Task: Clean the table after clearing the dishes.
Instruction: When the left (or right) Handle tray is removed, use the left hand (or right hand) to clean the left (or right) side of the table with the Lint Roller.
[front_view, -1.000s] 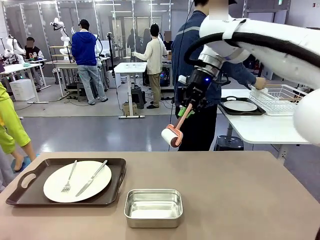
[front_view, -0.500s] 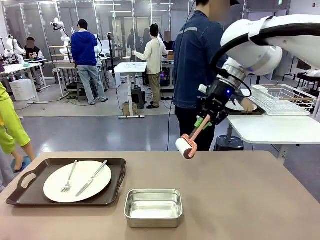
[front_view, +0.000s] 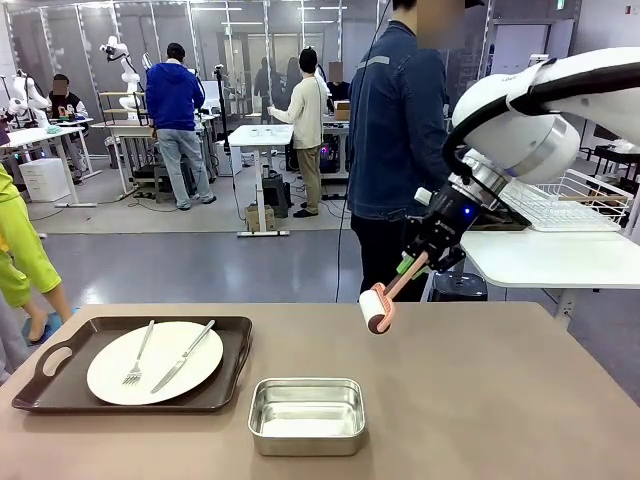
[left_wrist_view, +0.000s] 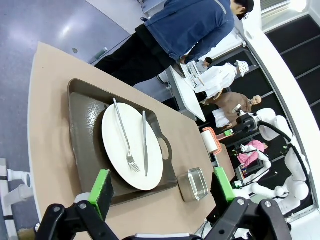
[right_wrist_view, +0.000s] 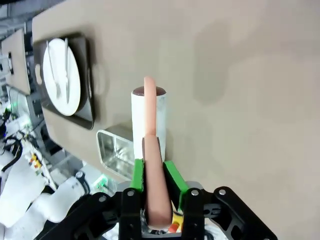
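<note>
Your right jaws are clamped on the roller (front_view: 376, 308) handle, holding it above the desk (front_view: 480, 400); your left jaws stand apart, facing the plate (left_wrist_view: 131, 147).

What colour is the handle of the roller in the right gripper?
Salmon pink, on the white-drum lint roller; the right wrist view shows it best.

steel pan (front_view: 306, 415) | white side table (front_view: 530, 260) | wire rack (front_view: 578, 205) | person standing (front_view: 395, 120)

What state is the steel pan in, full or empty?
Empty: the pan sits upright on the table, and its bare shiny bottom shows with nothing inside.
</note>
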